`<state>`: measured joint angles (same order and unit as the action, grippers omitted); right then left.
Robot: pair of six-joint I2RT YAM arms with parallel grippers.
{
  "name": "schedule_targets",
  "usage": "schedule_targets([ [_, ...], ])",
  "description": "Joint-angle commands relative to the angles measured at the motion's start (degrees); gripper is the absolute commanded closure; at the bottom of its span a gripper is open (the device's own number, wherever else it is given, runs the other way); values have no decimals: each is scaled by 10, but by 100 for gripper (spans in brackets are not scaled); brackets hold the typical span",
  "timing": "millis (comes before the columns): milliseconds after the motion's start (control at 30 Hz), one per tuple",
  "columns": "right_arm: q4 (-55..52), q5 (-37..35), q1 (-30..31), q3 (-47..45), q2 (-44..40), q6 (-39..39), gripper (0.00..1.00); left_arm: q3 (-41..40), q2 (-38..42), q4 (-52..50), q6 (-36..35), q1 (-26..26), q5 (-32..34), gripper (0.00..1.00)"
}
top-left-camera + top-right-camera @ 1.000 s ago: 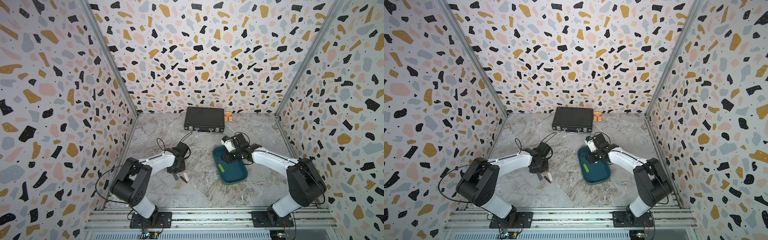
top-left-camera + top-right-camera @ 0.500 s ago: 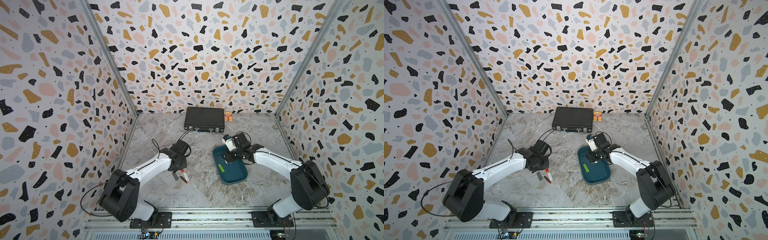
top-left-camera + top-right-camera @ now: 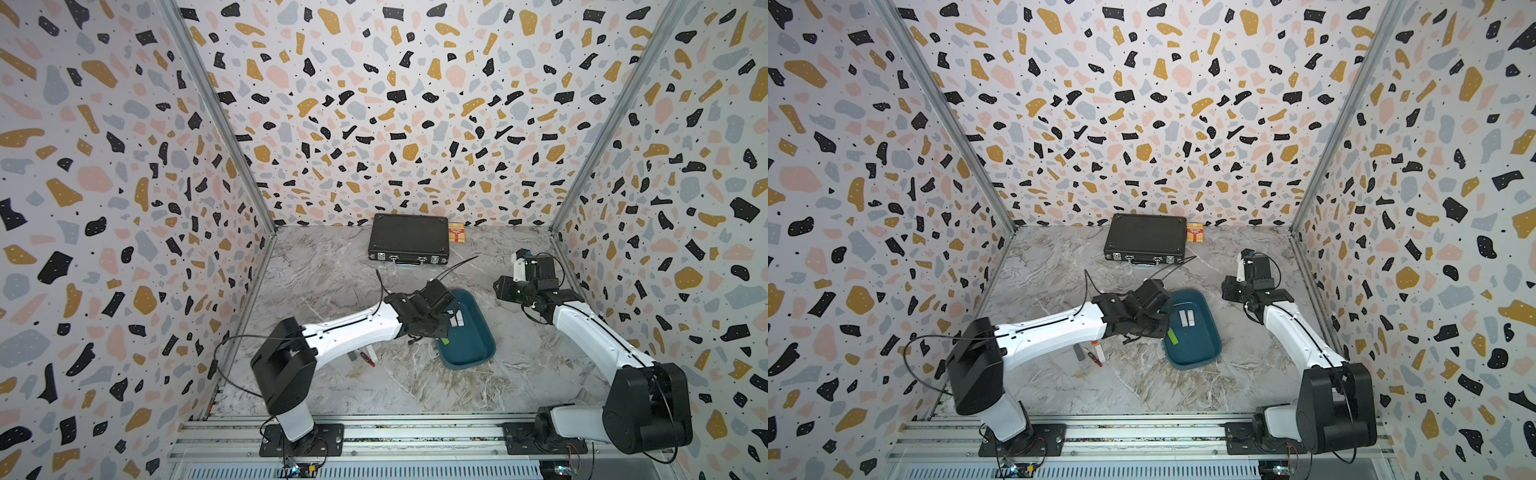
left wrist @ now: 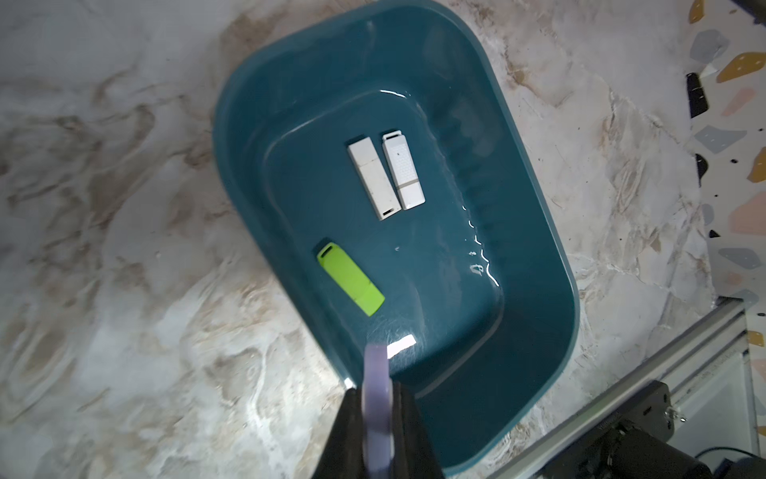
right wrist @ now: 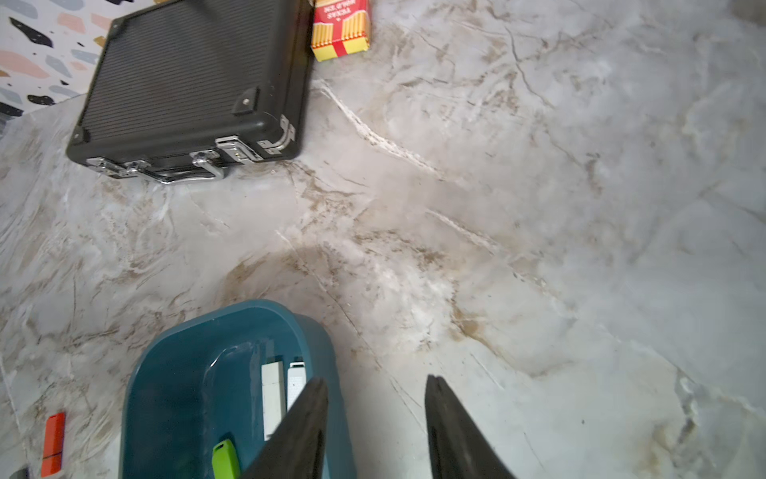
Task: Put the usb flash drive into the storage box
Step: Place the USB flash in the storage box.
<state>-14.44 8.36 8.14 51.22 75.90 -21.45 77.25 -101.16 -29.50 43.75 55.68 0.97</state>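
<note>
The left gripper (image 4: 376,387) pinched a pale lilac usb flash drive (image 4: 375,369) between its fingers (image 4: 408,414) over the rim of the storage box (image 4: 534,265), which held two white drives (image 4: 373,178) (side by side) and a green drive (image 4: 350,278); the right gripper (image 5: 376,379), fingers spread and empty, hung beside the box, a red drive (image 5: 54,443) lying on the tabletop (image 5: 539,207)

Three walls close the cell in: a back wall (image 3: 395,104), a left wall (image 3: 104,208) and a right wall (image 3: 685,208). All are papered in a terrazzo print of black, ochre, pink and grey-blue chips on white. Bare aluminium posts (image 3: 220,120) run up both rear corners. The tabletop (image 3: 324,270) is grey-white marble veined with tan, evenly lit. An aluminium rail (image 3: 415,436) crosses its front edge.
</note>
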Motion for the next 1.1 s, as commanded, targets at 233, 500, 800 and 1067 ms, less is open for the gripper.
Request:
schedule_targets([
  [233,-4,23,-7,-9,4,-23,57,149,-157,-59,-20,2,40,90],
  [500,-14,33,-7,-3,6,-12,55,200,-164,-102,-41,-2,59,53],
  [800,-62,104,75,37,2,4,57,-26,122,-92,-55,-140,34,49],
  [1067,-105,33,336,170,158,-17,56,-206,410,-190,-117,-431,-39,50],
])
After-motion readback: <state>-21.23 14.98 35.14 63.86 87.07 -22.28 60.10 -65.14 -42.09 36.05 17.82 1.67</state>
